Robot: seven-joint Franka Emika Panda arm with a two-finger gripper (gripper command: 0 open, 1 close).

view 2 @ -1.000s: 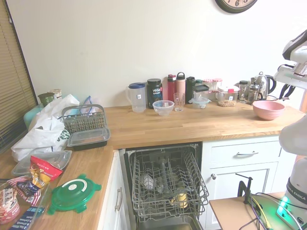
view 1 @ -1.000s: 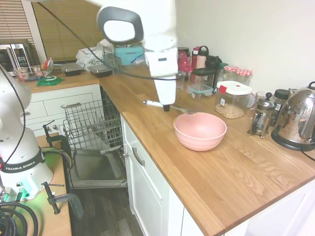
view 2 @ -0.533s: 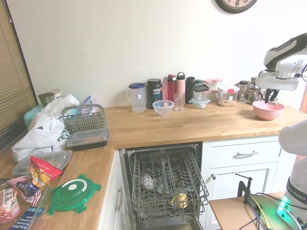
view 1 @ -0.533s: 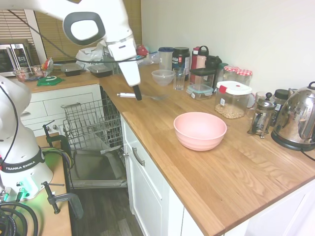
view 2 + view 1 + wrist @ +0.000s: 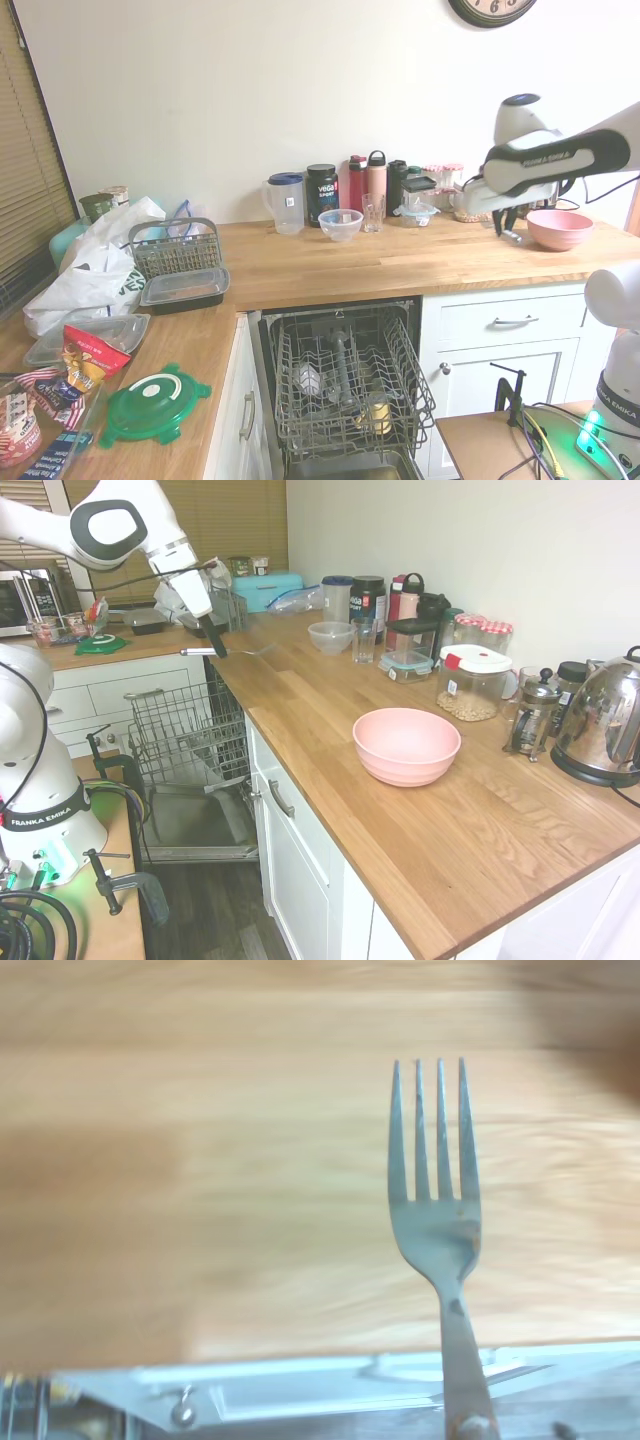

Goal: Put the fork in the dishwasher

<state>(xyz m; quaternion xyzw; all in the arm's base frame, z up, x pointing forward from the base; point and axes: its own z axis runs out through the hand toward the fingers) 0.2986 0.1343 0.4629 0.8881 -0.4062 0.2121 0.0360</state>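
Holding the fork (image 5: pixel 232 651) level by its handle, my gripper (image 5: pixel 214 646) is closed on it in the first exterior view, above the edge of the wooden counter (image 5: pixel 430 810) where the dishwasher (image 5: pixel 190 750) opens below. The tines point out over the counter toward the clear small bowl (image 5: pixel 330 637); the pink bowl (image 5: pixel 406 745) sits well apart, nearer the camera.

From the second exterior view, my gripper (image 5: pixel 507 230) hangs near the pink bowl (image 5: pixel 559 229), and a thin sliver of fork (image 5: pixel 514 237) shows under it; the dishwasher (image 5: pixel 345 385) rack stands pulled out lower down, with a few items already in it.

Looking through the wrist view, the fork (image 5: pixel 437 1220) rises over blurred counter wood, with a strip of white cabinet front beneath its neck.

I judge the fork light, stiff and slick, so my hold on the slim handle could let it swivel or slip; a firm pinch well back on the handle seems right.
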